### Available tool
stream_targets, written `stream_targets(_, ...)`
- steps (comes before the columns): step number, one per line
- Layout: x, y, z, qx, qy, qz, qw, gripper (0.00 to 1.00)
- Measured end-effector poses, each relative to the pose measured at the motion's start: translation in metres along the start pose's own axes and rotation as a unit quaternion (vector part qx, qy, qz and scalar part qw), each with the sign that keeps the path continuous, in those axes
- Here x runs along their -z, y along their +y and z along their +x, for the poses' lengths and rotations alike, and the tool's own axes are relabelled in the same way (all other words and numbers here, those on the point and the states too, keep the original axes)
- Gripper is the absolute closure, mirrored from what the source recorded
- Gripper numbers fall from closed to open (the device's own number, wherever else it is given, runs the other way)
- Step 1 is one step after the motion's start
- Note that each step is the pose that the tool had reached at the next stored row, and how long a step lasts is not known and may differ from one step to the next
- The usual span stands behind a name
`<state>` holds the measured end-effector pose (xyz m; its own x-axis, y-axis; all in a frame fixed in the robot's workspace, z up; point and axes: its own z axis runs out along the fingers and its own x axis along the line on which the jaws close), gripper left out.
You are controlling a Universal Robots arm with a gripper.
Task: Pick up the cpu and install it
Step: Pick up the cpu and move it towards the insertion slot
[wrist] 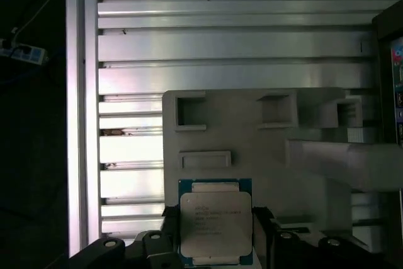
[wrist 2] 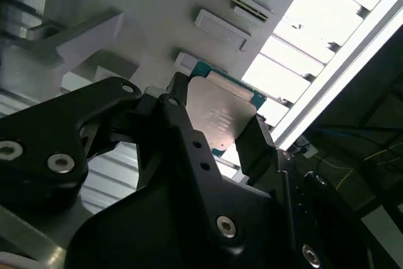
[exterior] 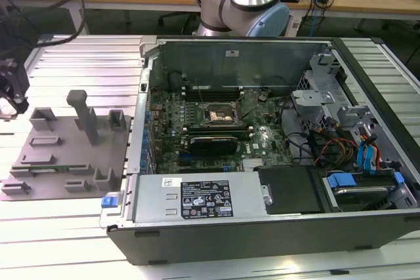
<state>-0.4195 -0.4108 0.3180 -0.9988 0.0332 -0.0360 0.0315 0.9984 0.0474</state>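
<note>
Black jaws of the gripper [wrist: 215, 228] clasp the cpu [wrist: 215, 215] by two opposite edges. Its pale metal top faces the first wrist view, over the grey tray [wrist: 252, 149] on the slatted table [wrist: 220, 48]. In the exterior view an open computer case [exterior: 230, 57] stands just beside the tray.

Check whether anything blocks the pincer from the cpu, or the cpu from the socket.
Nothing separates them: the pincer grips the cpu at the grey tray. In the exterior view, the case wall rises between tray and motherboard; nothing visible lies on the socket.
</note>
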Motion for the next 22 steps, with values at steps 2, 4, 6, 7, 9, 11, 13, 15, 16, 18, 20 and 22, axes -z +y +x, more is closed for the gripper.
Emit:
stream_targets(2, 0.0134, 0.0007, -0.0005, 0.000, 0.0000, 0.0000, 1.0000, 0.45)
stream_targets(4, 0.0240, 0.0012, -0.0009, 0.000, 0.0000, 0.0000, 1.0000, 0.45)
stream_targets(6, 0.0357, 0.0017, -0.0013, 0.000, 0.0000, 0.0000, 1.0000, 0.45)
stream_targets(7, 0.0406, 0.0019, -0.0015, 0.000, 0.0000, 0.0000, 1.0000, 0.45)
stream_targets(9, 0.0517, 0.0025, -0.0019, 0.000, 0.0000, 0.0000, 1.0000, 0.45)
stream_targets(11, 0.0686, 0.0033, -0.0025, 0.000, 0.0000, 0.0000, 1.0000, 0.45)
stream_targets(13, 0.0813, 0.0039, -0.0029, 0.000, 0.0000, 0.0000, 1.0000, 0.45)
stream_targets(15, 0.0829, 0.0040, -0.0030, 0.000, -0.0001, -0.0001, 1.0000, 0.45)
stream_targets(16, 0.0829, 0.0040, -0.0030, 0.000, -0.0001, -0.0001, 1.0000, 0.45)
stream_targets(18, 0.0830, 0.0040, -0.0030, 0.000, 0.0000, -0.0001, 1.0000, 0.45)
stream_targets(20, 0.0831, 0.0040, -0.0033, 0.000, 0.0000, -0.0001, 1.0000, 0.45)
stream_targets(22, 0.0829, 0.0042, -0.0099, 0.000, 0.0001, -0.0001, 1.0000, 0.45)
